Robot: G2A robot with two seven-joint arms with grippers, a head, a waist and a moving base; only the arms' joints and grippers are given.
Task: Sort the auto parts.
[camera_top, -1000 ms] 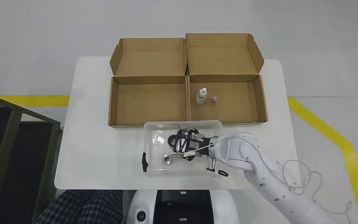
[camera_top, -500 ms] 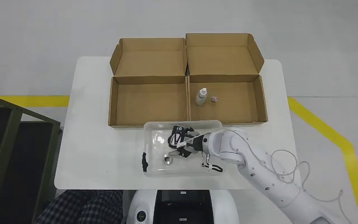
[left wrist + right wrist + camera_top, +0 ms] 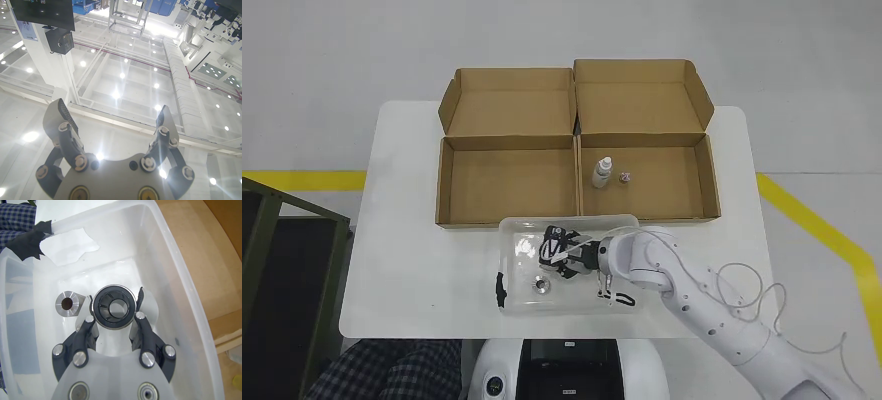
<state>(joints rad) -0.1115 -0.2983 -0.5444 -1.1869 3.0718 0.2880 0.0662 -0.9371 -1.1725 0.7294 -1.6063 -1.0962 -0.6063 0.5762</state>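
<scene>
A clear plastic bin (image 3: 512, 226) stands at the table's front edge. Inside it my right gripper (image 3: 560, 247) is shut on a round bearing (image 3: 114, 307) with a black face and a steel rim, one finger against each side. A silver metal sleeve (image 3: 67, 304) lies just beside it on the bin floor (image 3: 122, 264), and it also appears from above as the sleeve (image 3: 540, 288). My left gripper (image 3: 111, 108) points up at the ceiling, open, with nothing between its fingers.
Two open cardboard boxes stand behind the bin. The left box (image 3: 507, 185) is bare inside. The right box (image 3: 672, 185) holds a small white bottle (image 3: 602, 172) and a tiny part (image 3: 625, 177). Torn black tape (image 3: 30, 244) clings to the bin's rim.
My right gripper has shifted left and slightly toward the boxes inside the bin. The silver sleeve now lies apart from it, nearer the front wall.
</scene>
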